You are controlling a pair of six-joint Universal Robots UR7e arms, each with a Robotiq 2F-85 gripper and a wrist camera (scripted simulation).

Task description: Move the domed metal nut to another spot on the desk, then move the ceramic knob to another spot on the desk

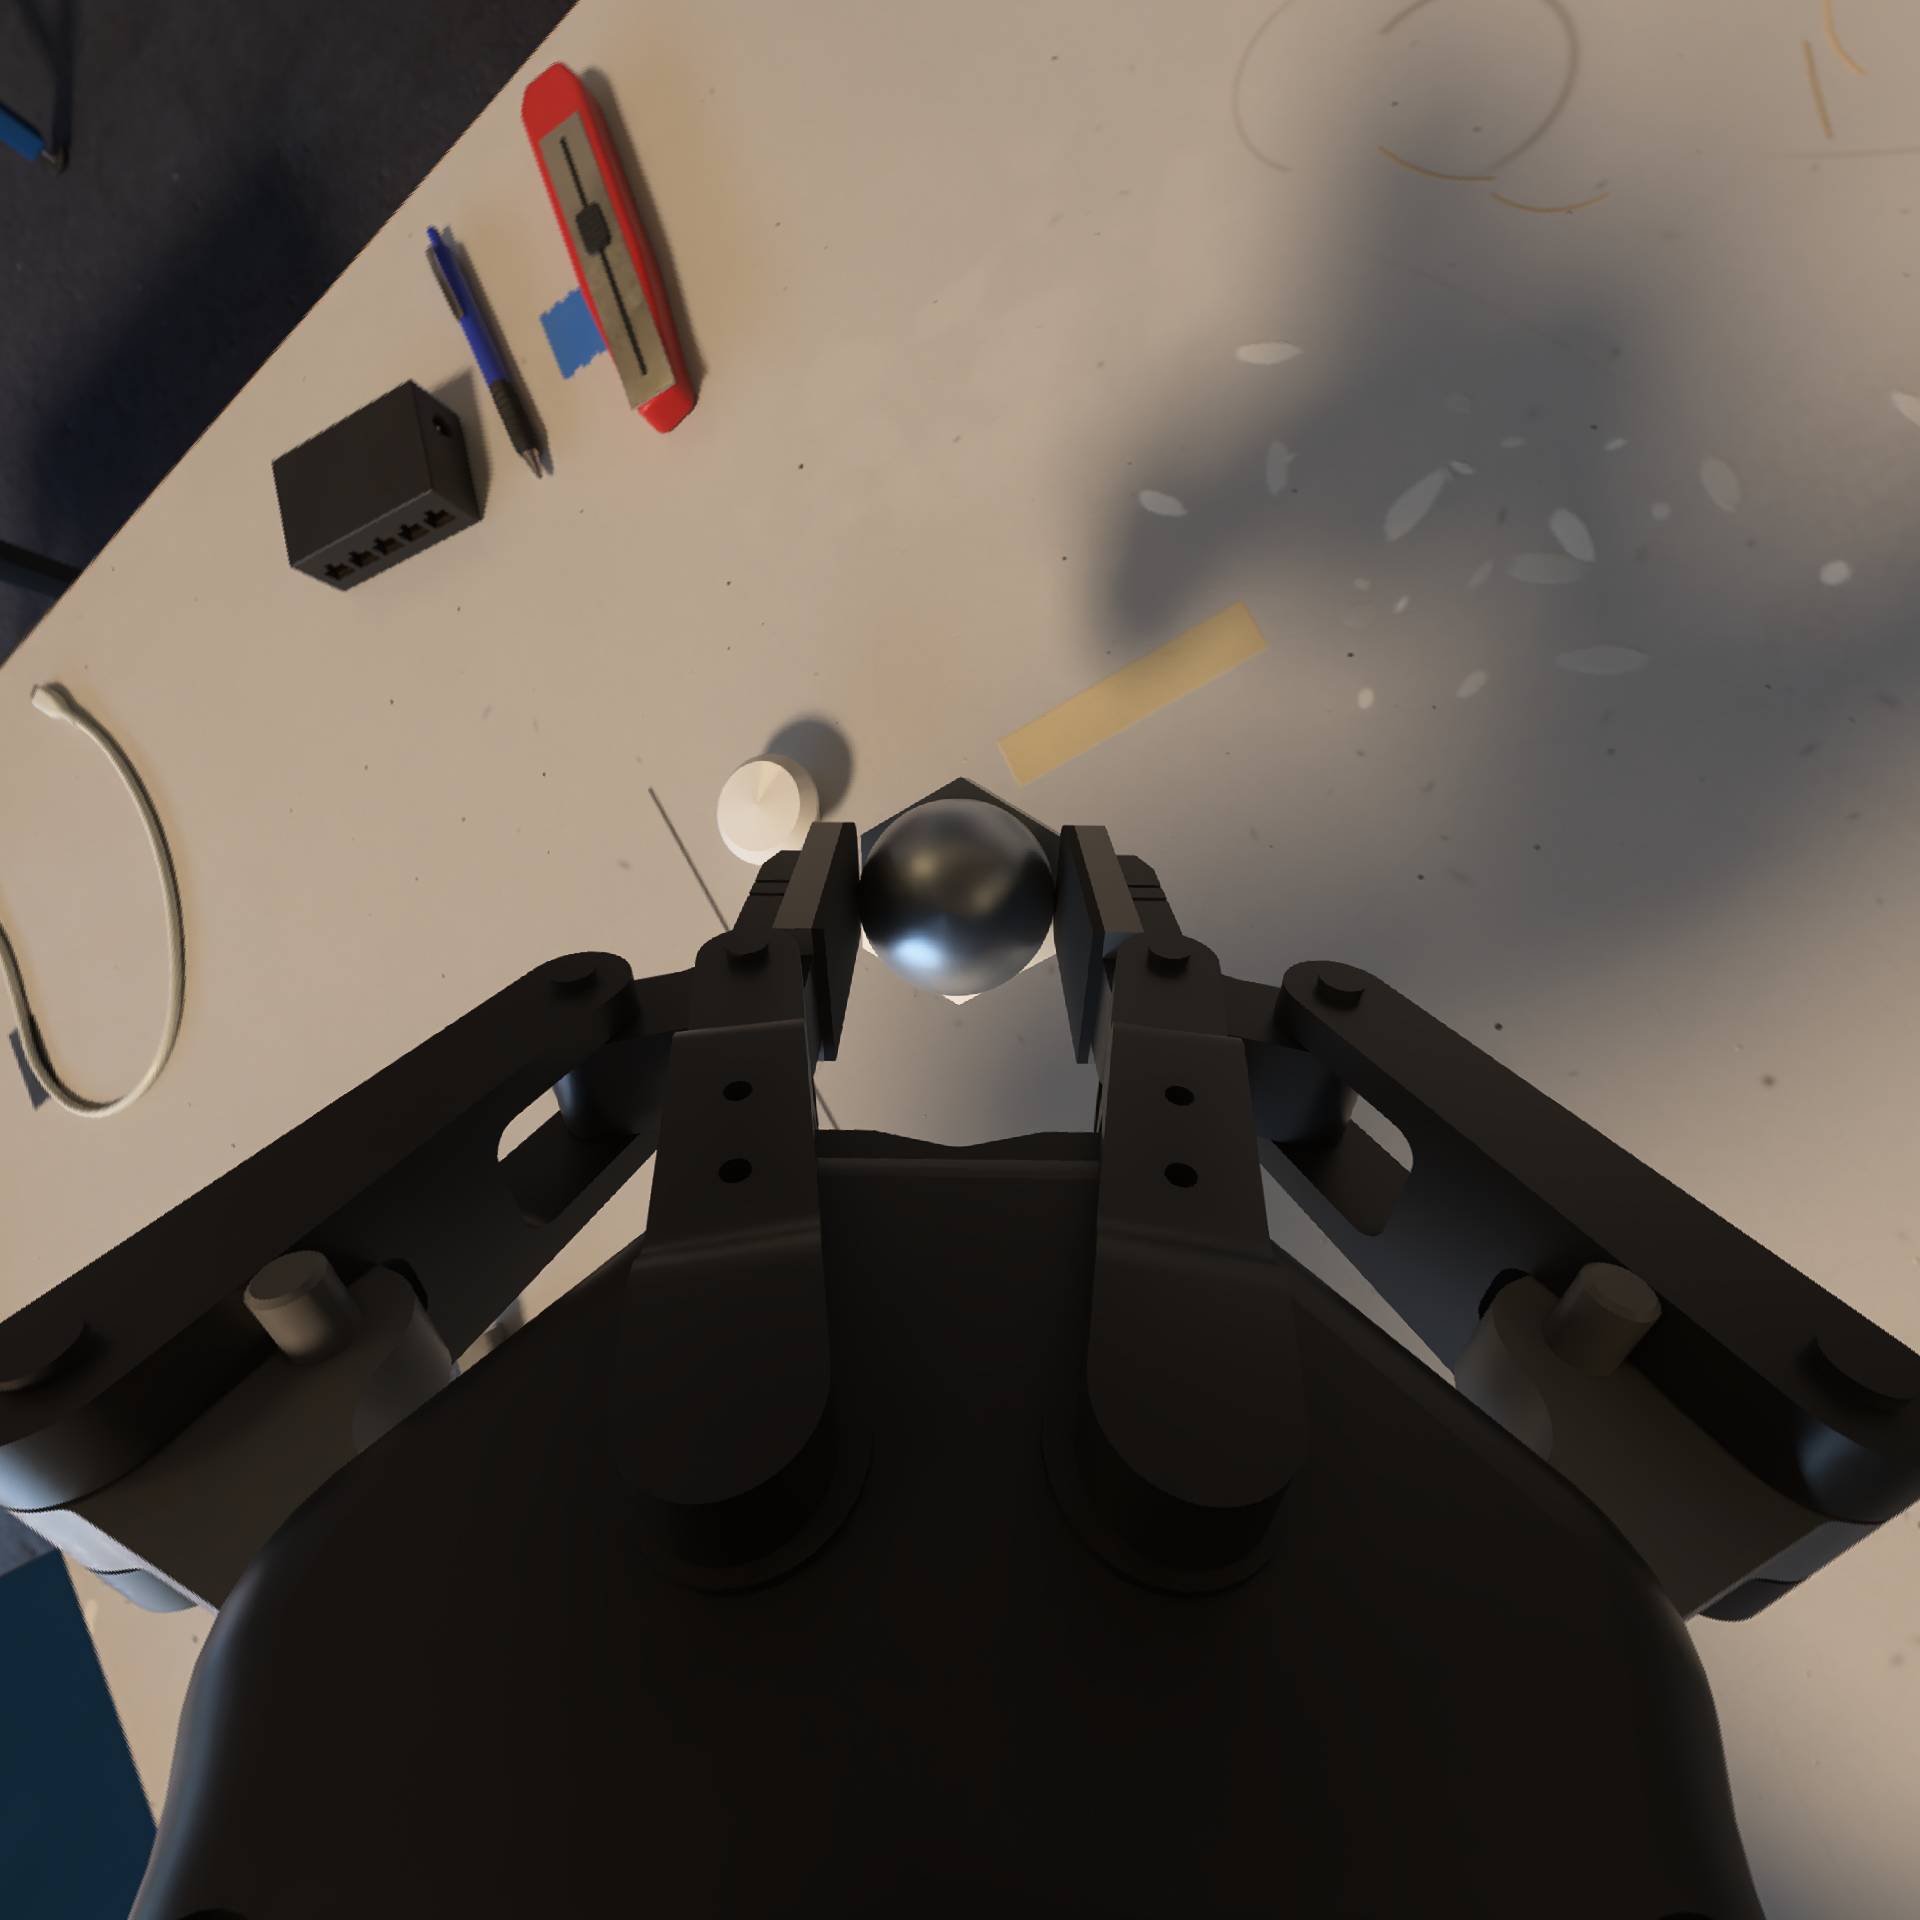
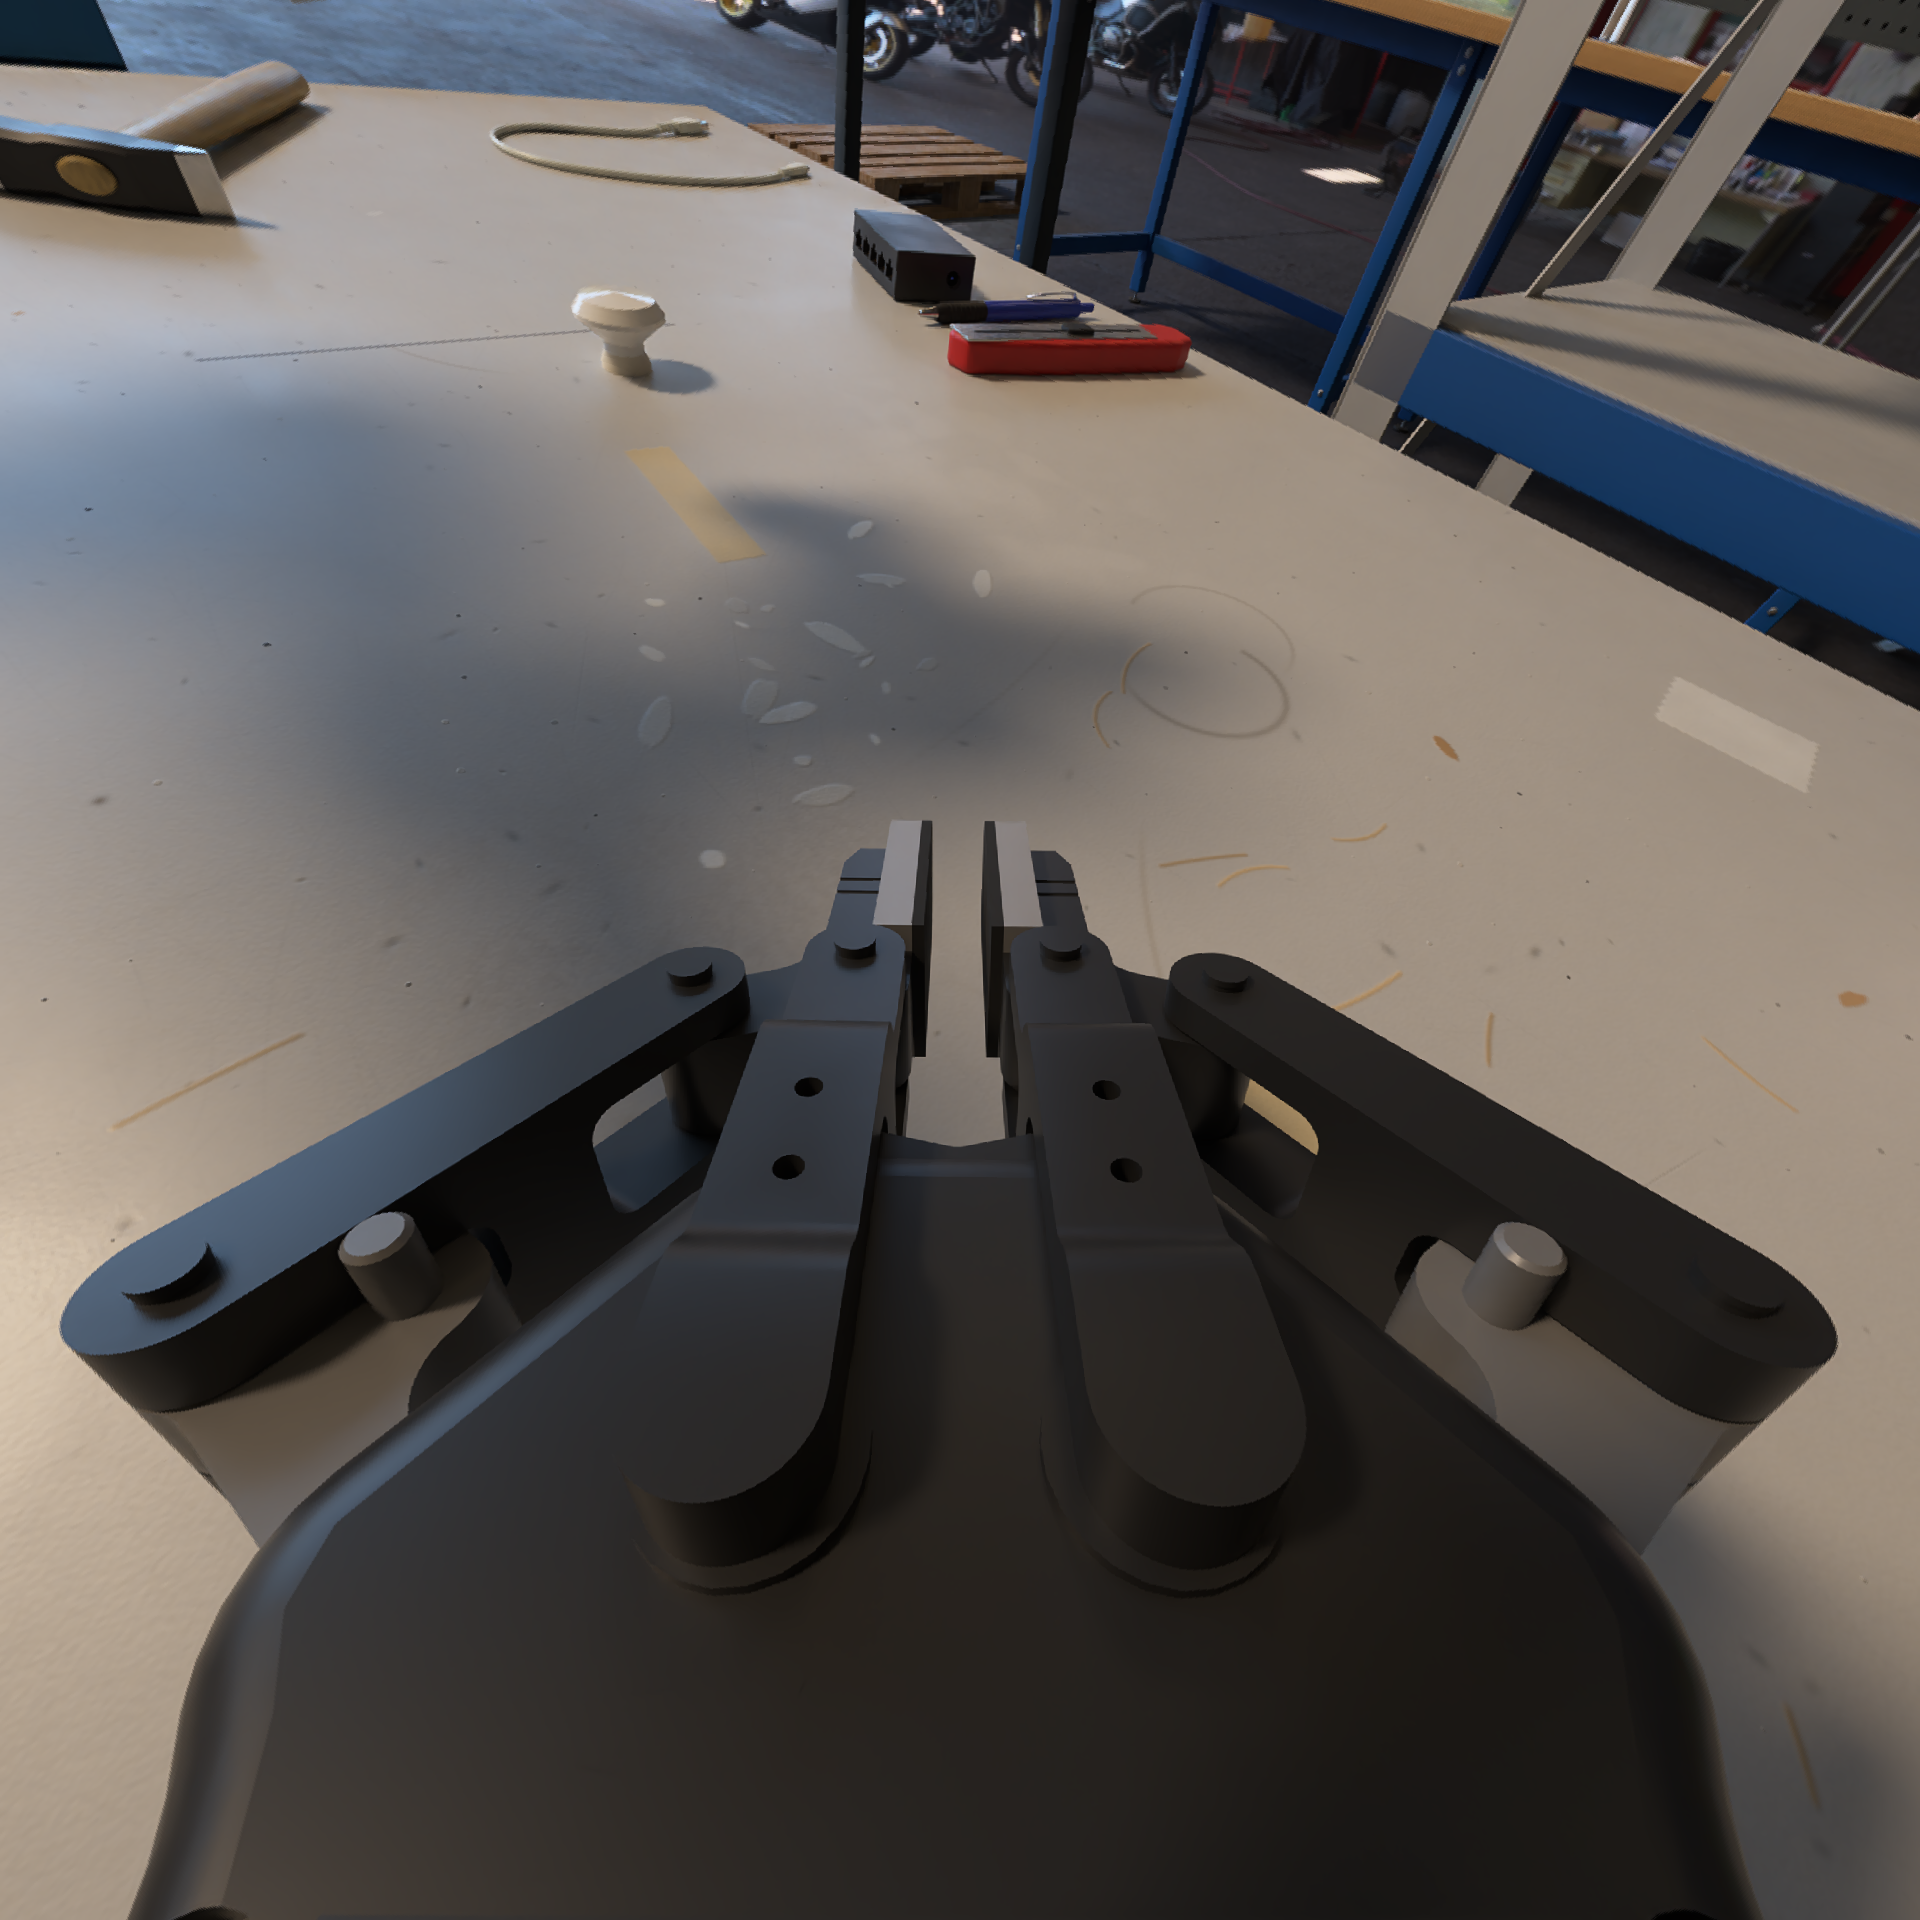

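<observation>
Left gripper [image 1: 958, 904]: looks straight down, its fingers [image 1: 831, 914] pinching the nut [image 1: 956, 899] from both sides.
Nut: dark shiny dome on a hex base, between the pads (whether it rests on the desk or hangs clear of it cannot be told).
Knob [image 1: 766, 805]: white, upright on the desk [image 1: 935, 468], just beside the left finger's tip and apart from the nut.
Tape [image 1: 1132, 691]: tan strip lying flat beyond the nut.
Farther out: black port box [image 1: 376, 486], blue pen [image 1: 486, 348], red knife [image 1: 608, 244] near the desk edge; pale cable [image 1: 114, 904] curled at the far left.
Right gripper [image 2: 957, 873]: low over the desk, pads nearly together with a slim gap, holding nothing.
From its view: knob [image 2: 619, 324] well ahead; hammer [image 2: 135, 140] at the far corner.
</observation>
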